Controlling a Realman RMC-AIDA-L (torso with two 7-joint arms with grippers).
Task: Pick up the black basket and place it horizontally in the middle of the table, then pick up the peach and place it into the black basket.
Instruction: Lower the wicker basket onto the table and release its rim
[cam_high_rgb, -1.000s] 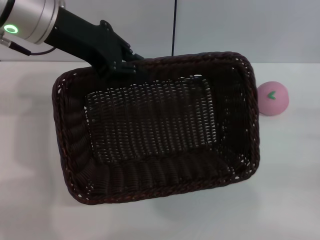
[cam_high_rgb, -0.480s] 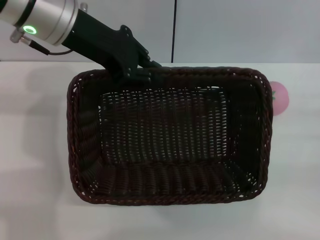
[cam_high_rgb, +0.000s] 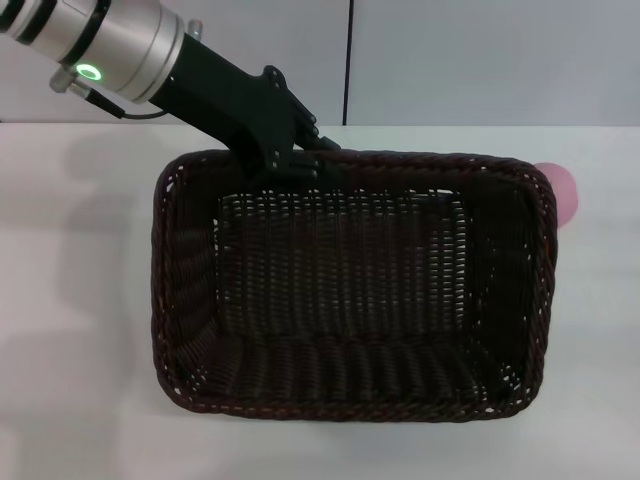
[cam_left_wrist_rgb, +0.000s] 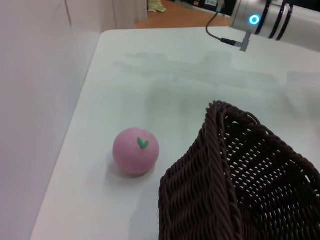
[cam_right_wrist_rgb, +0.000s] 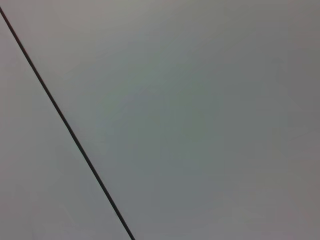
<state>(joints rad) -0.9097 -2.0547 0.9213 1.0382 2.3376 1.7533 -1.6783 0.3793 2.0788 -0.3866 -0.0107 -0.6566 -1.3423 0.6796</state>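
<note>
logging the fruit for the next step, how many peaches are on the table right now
1. The peach sits on the white table, just outside the black basket's far right corner; in the head view the basket hides most of it.

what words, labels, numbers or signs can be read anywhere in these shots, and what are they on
No readable words, numbers or brand names in any view.
Peach: only a small green leaf mark, not text.
Arm above the left gripper: a glowing green ring light, no lettering.
Black basket and table: no labels visible.
Right wrist view: a plain grey surface with a dark line, nothing written.
</note>
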